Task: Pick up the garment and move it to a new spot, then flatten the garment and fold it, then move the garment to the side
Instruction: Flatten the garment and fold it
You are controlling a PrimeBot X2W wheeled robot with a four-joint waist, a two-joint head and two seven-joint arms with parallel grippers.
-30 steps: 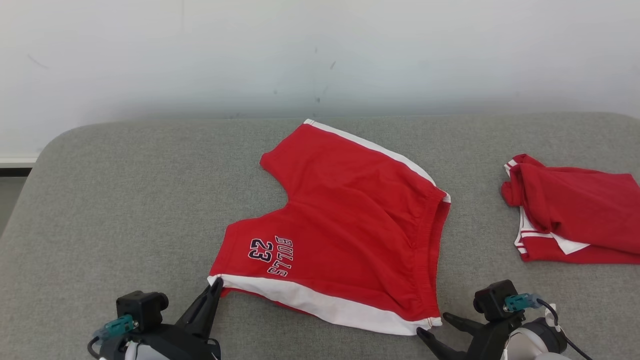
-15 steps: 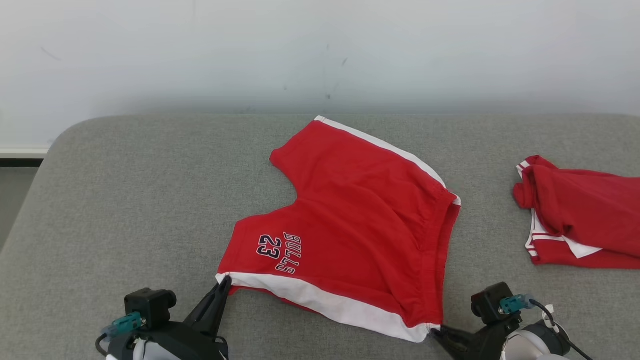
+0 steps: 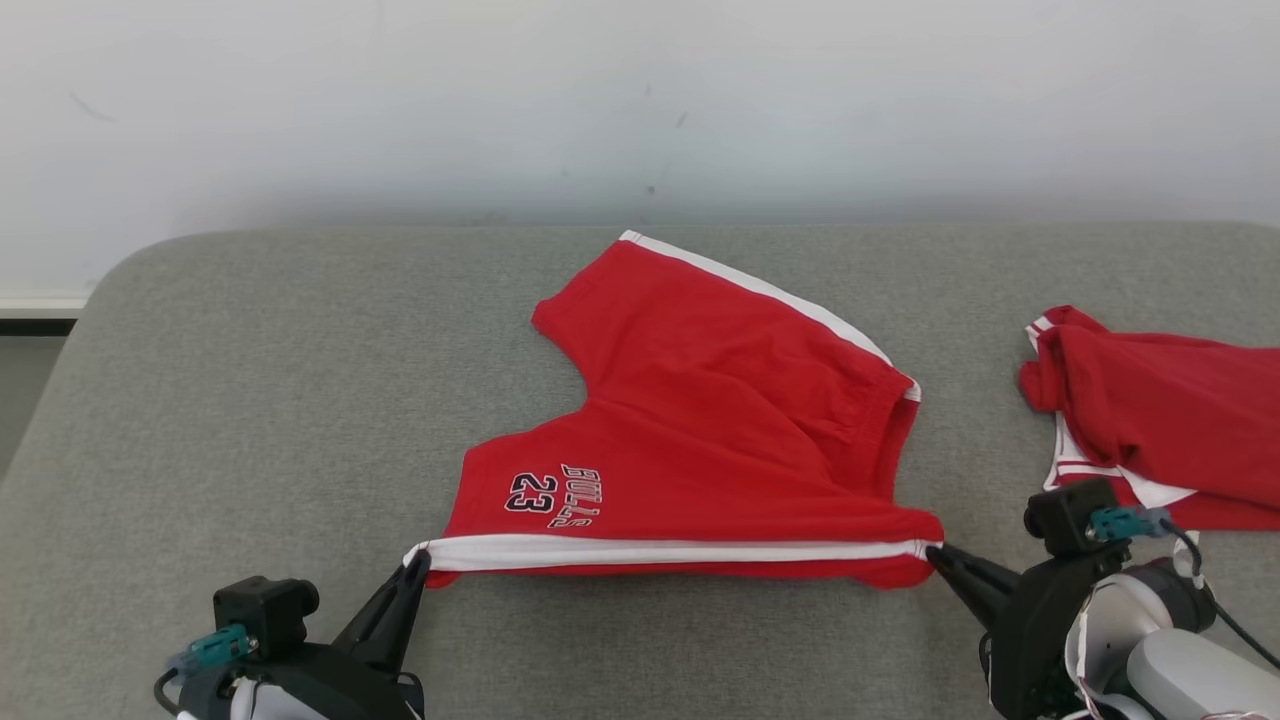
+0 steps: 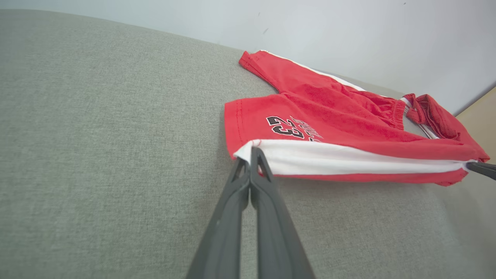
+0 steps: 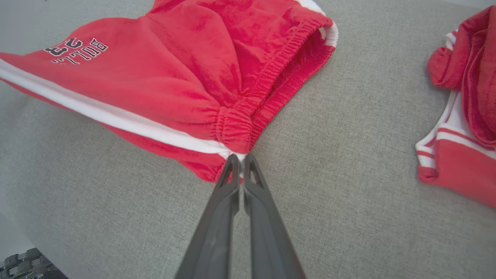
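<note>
The right gripper (image 3: 937,553) snapped shut on the garment (image 3: 720,430) at its near-right waistband corner! The left gripper (image 3: 416,565) stayed clamped on the near-left hem. The near edge rose taut, mid-way along the grey surface (image 3: 250,400). The fold looked ready.

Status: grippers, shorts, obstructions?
Both shut on shorts: left gripper at hem corner, right gripper at waistband corner. Striped edge taut between. Other red garment apart, right.

I count two red garments: one pair of shorts (image 3: 720,440) at centre, one bunched red garment (image 3: 1160,410) at 3 o'clock. Two grippers: left gripper (image 3: 417,563) at 7 o'clock, right gripper (image 3: 935,552) at 5 o'clock. One grey padded surface (image 3: 250,400).
</note>
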